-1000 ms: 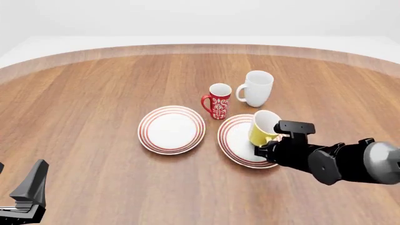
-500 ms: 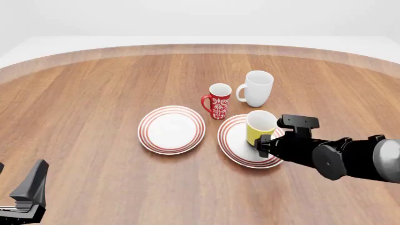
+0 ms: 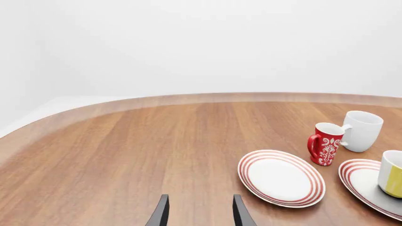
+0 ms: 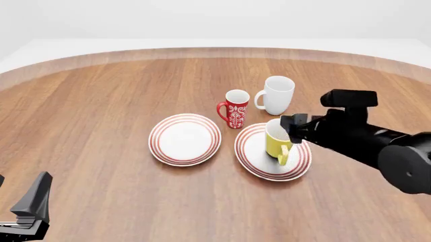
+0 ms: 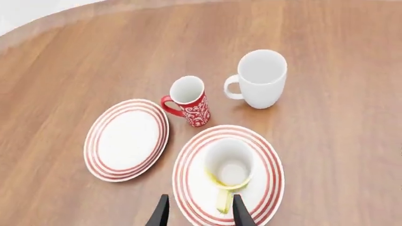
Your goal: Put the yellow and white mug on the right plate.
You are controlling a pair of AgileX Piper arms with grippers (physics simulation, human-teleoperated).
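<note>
The yellow and white mug [image 4: 277, 142] stands upright on the right plate [image 4: 252, 151], handle toward the near edge. My right gripper [image 4: 291, 127] is open and empty, raised just above and behind the mug, apart from it. In the right wrist view the mug [image 5: 229, 162] sits on the plate [image 5: 188, 181], and its handle lies between my open fingers [image 5: 162, 214] in the picture. My left gripper [image 4: 34, 201] is open and empty at the near left, far from the mug. The left wrist view shows the mug [image 3: 392, 174] and plate [image 3: 361, 181] at its edge.
The twin red-ringed plate [image 4: 183, 138] lies left of the right plate. A red patterned mug [image 4: 235, 108] and a plain white mug [image 4: 277, 95] stand just behind the two plates. The rectangular wooden table's far edge [image 4: 215, 50] runs straight behind them.
The mug went from tilted in my right gripper to standing upright on the right plate. My right gripper let go of it, rose and drew back. The left arm has not moved.
</note>
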